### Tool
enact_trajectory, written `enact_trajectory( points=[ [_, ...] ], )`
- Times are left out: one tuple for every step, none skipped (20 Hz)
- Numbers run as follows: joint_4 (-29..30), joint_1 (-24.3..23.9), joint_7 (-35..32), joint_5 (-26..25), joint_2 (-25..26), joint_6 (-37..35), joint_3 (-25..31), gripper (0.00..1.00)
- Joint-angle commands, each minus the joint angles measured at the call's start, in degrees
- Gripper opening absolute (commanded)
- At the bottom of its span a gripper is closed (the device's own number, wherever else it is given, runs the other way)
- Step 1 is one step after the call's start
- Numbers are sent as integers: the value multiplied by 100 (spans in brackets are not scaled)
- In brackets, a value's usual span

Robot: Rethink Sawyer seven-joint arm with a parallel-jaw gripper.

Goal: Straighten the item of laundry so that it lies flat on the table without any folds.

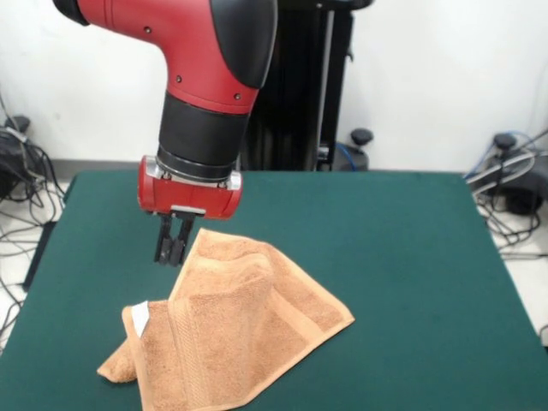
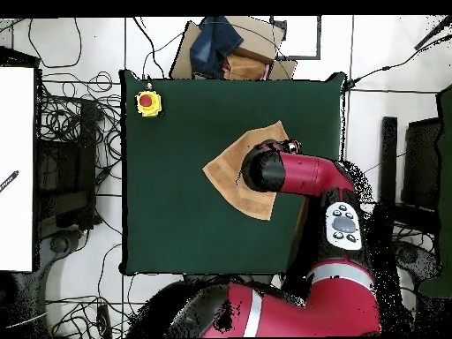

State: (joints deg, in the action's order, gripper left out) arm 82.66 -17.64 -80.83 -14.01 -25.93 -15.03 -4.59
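Observation:
The item of laundry point(image 1: 244, 321), a tan-orange towel, lies crumpled on the green table point(image 1: 402, 257) near its front-left part. One layer is folded over another, and a white label point(image 1: 139, 317) shows at its left corner. My gripper point(image 1: 172, 248) hangs just left of the towel's far corner, its two fingers pressed together and shut, with no cloth seen between them. In the overhead view the arm's wrist covers much of the towel point(image 2: 231, 172), the gripper itself is hidden beneath it, and bare table point(image 2: 177, 212) surrounds the cloth.
A yellow box with a red button point(image 2: 148, 103) sits at one table corner in the overhead view. A cardboard box with dark blue cloth point(image 2: 225, 44) lies past the table's edge. Cables point(image 1: 17, 171) run on the floor beside the table.

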Motion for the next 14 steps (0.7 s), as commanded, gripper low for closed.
enact_trajectory(
  points=[
    [385, 54, -1390, 186, 185, 406, -11, 0],
    [371, 41, -1368, 150, 219, 497, 0, 0],
    [357, 27, -1345, 115, 252, 587, 11, 0],
    [335, 30, -1387, 113, 322, 739, -1, 0],
    [290, 19, -1430, 125, 438, 883, -12, 0],
    [259, 30, -1475, 126, 563, 1083, -48, 0],
    [229, 41, -1519, 127, 688, 1283, -84, 0],
    [196, 57, -1526, 127, 790, 1441, -118, 0],
    [172, 67, -1525, 154, 863, 1565, -144, 0],
    [148, 77, -1525, 180, 935, 1689, -170, 0],
    [153, 69, -1523, 202, 989, 1825, -178, 0],
    [157, 61, -1522, 224, 1043, 1961, -186, 0],
    [151, 74, -1508, 252, 1107, 2081, -219, 0],
    [126, 96, -1486, 290, 1177, 2183, -259, 0]
  ],
)
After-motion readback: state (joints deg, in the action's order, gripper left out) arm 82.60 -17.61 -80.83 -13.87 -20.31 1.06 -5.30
